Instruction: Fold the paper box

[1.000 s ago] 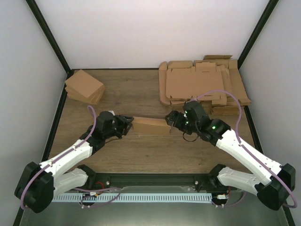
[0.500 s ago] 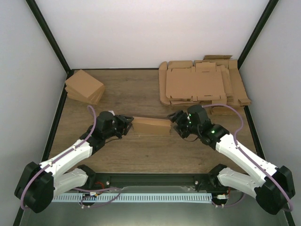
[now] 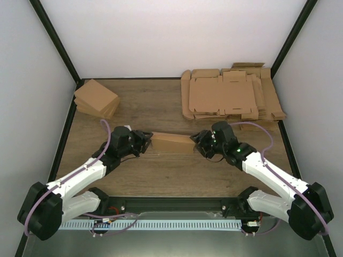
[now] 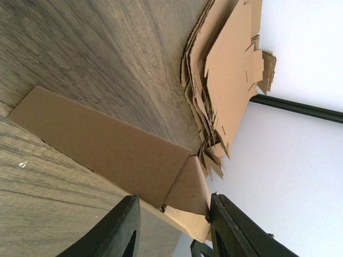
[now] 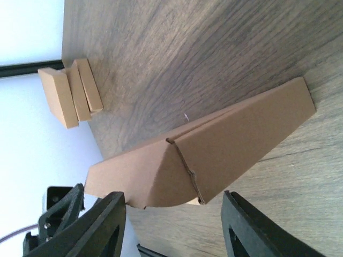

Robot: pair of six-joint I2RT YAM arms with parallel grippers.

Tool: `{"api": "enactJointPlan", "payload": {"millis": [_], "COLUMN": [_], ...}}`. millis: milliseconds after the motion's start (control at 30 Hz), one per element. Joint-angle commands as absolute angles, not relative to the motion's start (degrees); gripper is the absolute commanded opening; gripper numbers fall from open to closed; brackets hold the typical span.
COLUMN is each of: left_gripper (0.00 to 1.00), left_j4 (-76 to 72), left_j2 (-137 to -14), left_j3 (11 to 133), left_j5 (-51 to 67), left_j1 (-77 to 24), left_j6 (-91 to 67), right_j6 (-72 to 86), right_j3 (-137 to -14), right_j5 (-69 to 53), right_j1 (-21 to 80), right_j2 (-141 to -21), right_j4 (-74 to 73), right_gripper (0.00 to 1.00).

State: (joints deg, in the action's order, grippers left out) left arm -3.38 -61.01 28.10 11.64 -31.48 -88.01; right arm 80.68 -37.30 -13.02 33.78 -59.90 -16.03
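Observation:
The paper box [image 3: 171, 143] is a plain brown, partly folded piece that lies in the middle of the table. My left gripper [image 3: 146, 142] is at its left end. In the left wrist view the box's end flap [image 4: 187, 187] sits between my fingers [image 4: 120, 230], and only the right one touches the cardboard. My right gripper [image 3: 197, 140] is at the box's right end. In the right wrist view the box [image 5: 225, 139] lies just ahead of my half-open gripper [image 5: 174, 225], and neither finger touches it.
A thick pile of flat tabbed cardboard sheets [image 3: 225, 96] lies at the back right and also shows in the left wrist view [image 4: 230, 69]. A stack of small folded boxes [image 3: 96, 99] sits at the back left and shows in the right wrist view [image 5: 69, 93].
My right gripper has moved down and to the left, close to the box's right end. The left arm and the box have stayed in place.

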Motion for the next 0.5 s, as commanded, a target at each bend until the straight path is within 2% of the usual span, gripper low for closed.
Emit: {"api": "enactJointPlan", "payload": {"millis": [0,67,167,300,367,400,467], "left_gripper": [0.38,0.38,0.38,0.38,0.35,0.33,0.31], "left_j4": [0.63,0.54,0.55,0.32,0.10,0.09,0.00], "left_j2": [-62.30,-62.47,-62.57,-63.12,-63.45,-63.59,-63.93], "left_j3": [28.48,28.48,28.45,28.32,28.15,28.08,27.91], "left_j5": [10.28,10.31,10.21,10.11,10.11,10.12,10.11], "left_j1": [-31.38,-31.35,-31.38,-31.38,-31.38,-31.38,-31.38], "left_j6": [-87.63,-87.63,-87.63,-87.62,-87.63,-87.63,-87.63], "right_j6": [81.18,81.28,81.22,81.23,81.20,81.21,81.39], "right_j3": [-36.57,-35.85,-35.17,-34.61,-34.29,-34.11,-33.31], "right_j5": [-12.93,-13.80,-14.50,-14.47,-14.52,-14.60,-15.04], "right_j1": [32.36,31.49,30.90,30.76,30.76,30.76,30.70], "right_j2": [-59.91,-60.19,-60.69,-61.47,-61.95,-62.17,-62.58], "right_j4": [-13.52,-12.68,-11.84,-11.45,-11.32,-11.07,-10.49], "right_gripper": [0.50,0.48,0.39,0.38,0.37,0.31,0.27]}}
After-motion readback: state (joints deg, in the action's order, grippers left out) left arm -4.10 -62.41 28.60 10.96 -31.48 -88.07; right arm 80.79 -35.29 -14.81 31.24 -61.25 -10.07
